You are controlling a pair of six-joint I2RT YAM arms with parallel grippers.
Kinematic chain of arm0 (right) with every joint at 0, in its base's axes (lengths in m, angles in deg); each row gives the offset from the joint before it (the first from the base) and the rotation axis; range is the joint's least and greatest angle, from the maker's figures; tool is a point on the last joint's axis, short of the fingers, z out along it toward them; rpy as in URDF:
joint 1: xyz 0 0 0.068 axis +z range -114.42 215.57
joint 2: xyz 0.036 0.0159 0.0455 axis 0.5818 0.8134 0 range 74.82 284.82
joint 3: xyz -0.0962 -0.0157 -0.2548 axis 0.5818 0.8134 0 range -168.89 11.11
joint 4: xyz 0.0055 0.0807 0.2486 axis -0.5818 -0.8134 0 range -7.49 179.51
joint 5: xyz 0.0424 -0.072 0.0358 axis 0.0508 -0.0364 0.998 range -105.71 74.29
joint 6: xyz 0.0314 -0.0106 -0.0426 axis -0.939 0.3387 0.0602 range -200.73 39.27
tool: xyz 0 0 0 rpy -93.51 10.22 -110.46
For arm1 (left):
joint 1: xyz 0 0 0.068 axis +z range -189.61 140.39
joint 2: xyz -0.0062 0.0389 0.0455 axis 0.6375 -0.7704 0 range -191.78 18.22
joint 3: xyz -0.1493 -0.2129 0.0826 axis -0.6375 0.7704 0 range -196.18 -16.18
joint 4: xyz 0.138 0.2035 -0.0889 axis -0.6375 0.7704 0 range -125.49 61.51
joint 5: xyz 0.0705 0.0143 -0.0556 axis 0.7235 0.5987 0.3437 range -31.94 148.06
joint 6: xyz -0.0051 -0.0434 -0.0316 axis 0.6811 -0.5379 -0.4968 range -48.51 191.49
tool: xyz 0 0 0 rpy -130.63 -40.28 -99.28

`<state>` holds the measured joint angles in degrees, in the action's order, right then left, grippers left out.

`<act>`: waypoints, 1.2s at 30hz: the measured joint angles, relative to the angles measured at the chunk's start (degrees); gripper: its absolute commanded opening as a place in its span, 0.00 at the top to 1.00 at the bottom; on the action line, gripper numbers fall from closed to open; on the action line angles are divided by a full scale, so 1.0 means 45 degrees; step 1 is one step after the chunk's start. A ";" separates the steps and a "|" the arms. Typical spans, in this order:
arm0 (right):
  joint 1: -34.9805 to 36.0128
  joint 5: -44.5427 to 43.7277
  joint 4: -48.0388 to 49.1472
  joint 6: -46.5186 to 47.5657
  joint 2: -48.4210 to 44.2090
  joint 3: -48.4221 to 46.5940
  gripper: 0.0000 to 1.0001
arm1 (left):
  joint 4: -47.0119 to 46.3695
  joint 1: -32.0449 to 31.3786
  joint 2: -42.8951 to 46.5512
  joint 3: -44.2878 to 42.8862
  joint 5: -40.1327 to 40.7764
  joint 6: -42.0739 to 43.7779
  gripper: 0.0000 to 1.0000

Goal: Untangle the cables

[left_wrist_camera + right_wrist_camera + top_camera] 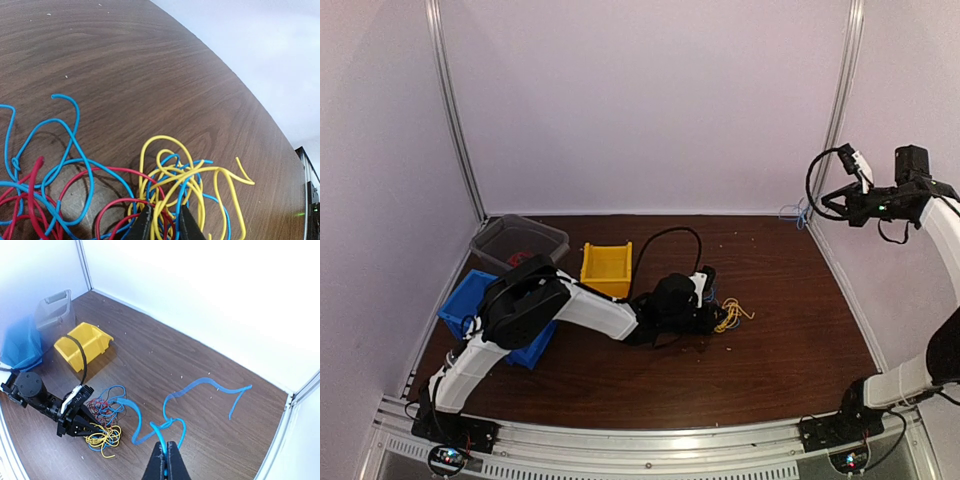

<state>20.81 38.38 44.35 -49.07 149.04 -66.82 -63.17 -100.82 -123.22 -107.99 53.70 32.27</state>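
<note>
Fingers (145, 226) of the left gripper (165, 212) sit close together, low at the bundle, with yellow and red strands caught between them. Looks like a pinch on the pile, not on one strand. The cables (165, 175) lie in a loose heap mid-table (770, 360), just right of the yellow bin (607, 268). Red and blue loops are on the left of the heap and yellow coils on the right.

The heap has no single axis and sprawls roughly left-right in the left wrist view. Free ends: a blue tip (52, 96) hooks up and left, and a yellow tip (251, 182) points right.

Right gripper (166, 446) is raised high at the right, its fingers (159, 465) pressed shut on one blue cable (200, 385). That strand's long run hangs from the pinch, clear of the heap. Its other part loops off right toward the back corner.

Handling, my read:
- Wires are thin, very light and limp, but they hold their curl.
- Smooth sheath, so a strand may slip in a weak pinch.
- Loops snag each other, so a pull drags the whole heap unless it is pinned.
- Best hold is a single strand near a free end, away from the crossings.
- Pull along the strand's own length, away from the heap.
</note>
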 measured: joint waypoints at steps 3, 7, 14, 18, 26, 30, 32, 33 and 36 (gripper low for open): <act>0.0000 0.0000 0.0466 -0.0656 -0.0835 -0.0155 1.00 | -0.0034 0.0000 0.0000 0.0005 -0.0073 -0.0068 0.80; 0.0005 0.0039 0.0889 -0.1141 -0.1350 -0.0107 1.00 | -0.0398 0.0000 0.0010 0.0194 -0.0257 -0.0117 0.60; 0.0073 0.0379 0.0505 -0.0719 -0.1666 0.1316 1.00 | -0.2696 0.0000 0.1190 0.2608 -0.0996 0.0316 0.39; 0.0335 0.0631 0.0092 -0.0233 -0.1899 0.2181 1.00 | -0.4090 0.0000 0.2108 0.3342 -0.1943 0.0797 0.38; 0.1511 0.0962 -0.0685 0.0753 -0.2550 0.3449 1.00 | -0.5586 -0.0005 0.3551 0.4401 -0.2744 0.1744 0.38; 0.1875 0.1350 -0.1069 0.0991 -0.2681 0.3517 1.00 | -0.5688 -0.0005 0.3891 0.5095 -0.2735 0.2501 0.38; 0.2050 0.1613 -0.1253 0.0996 -0.2803 0.3453 1.00 | -0.5610 -0.0005 0.3910 0.5149 -0.2720 0.3002 0.38; 0.2152 0.1749 -0.1345 0.0981 -0.2871 0.3376 1.00 | -0.5552 -0.0005 0.3920 0.5149 -0.2705 0.3293 0.38; 0.2506 0.2059 -0.1520 0.0865 -0.3084 0.2963 1.00 | -0.5251 -0.0005 0.3939 0.5076 -0.2545 0.4133 0.39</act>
<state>32.09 47.64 37.50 -45.18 135.16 -53.49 -86.80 -100.84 -105.50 -85.15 42.25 50.87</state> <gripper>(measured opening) 0.014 0.615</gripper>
